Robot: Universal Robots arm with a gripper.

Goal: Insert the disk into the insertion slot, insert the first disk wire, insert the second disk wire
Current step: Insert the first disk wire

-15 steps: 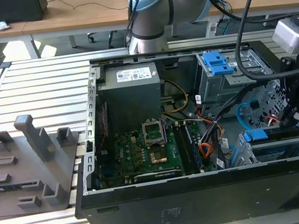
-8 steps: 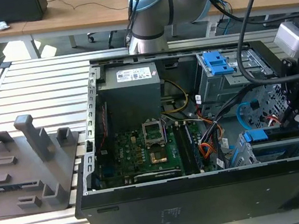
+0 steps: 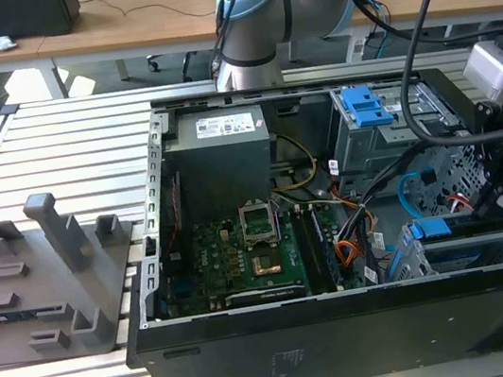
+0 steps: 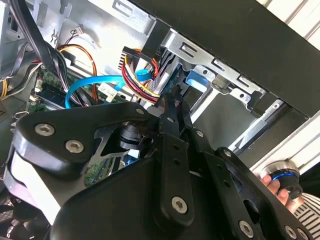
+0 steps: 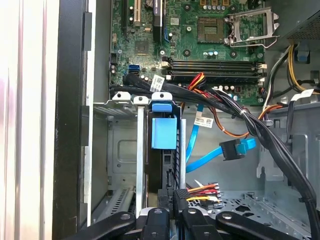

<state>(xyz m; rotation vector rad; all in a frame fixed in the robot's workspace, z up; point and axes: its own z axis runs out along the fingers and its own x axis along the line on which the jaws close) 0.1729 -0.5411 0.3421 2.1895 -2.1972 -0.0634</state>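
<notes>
Working with the gripper [image 5: 173, 196] pressed together, seemingly pinching the coloured wire bundle [image 5: 202, 190] at its plug end. Finding the disk [image 5: 164, 134] already seated in the insertion slot [image 3: 478, 258], at the lower right of the exterior view. Facing the disk's near end straight ahead of the fingertips, its long axis running directly away from them. Counting one disk, one slot and two wires, with the blue cable [image 5: 210, 157] hanging loose beside the disk.

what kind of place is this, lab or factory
Probably a robotics lab: a robot arm at an open computer case on a slatted metal bench, with wooden office desks behind.
</notes>
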